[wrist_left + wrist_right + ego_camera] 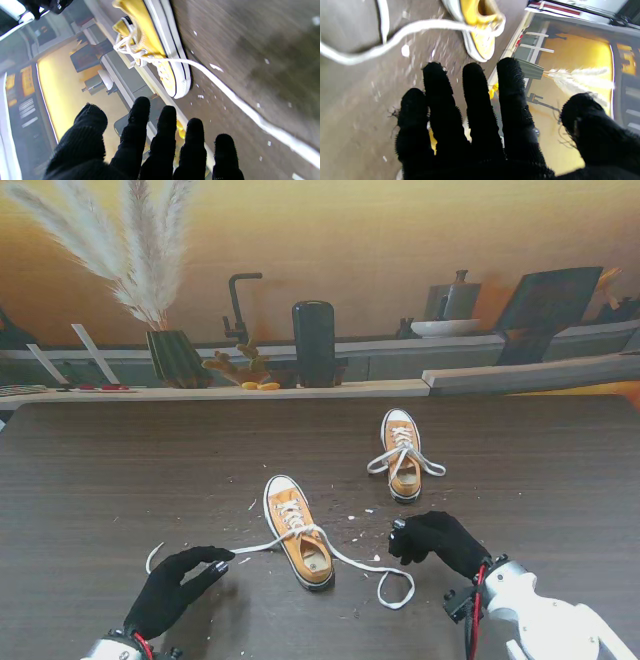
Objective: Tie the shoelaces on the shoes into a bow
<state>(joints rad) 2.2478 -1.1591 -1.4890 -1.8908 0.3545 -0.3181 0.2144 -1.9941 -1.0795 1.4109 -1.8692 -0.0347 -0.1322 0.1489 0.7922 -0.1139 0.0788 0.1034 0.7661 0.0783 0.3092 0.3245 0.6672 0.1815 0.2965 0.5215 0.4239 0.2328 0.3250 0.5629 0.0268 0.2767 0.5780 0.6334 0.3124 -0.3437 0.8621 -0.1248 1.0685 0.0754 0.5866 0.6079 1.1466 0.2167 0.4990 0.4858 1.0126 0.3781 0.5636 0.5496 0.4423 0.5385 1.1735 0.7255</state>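
Note:
The nearer yellow sneaker [300, 536] lies in the middle of the table with its white laces untied. One lace [262, 545] runs out to the left, and the other [385, 580] curls in a loop to the right. My left hand [180, 585], in a black glove, hovers with its fingers straight beside the left lace [237, 100], holding nothing. My right hand [432, 540] hovers just right of the shoe [480, 37], fingers spread, apart from the looped lace [395, 37]. A second yellow sneaker [403, 455] stands farther from me, its laces gathered in a knot.
Small white scraps [350, 515] are scattered on the dark wood table [100, 480] around the near shoe. Along the back ledge stand a ribbed green vase [175, 358] with pampas grass and a black cylinder [314, 343].

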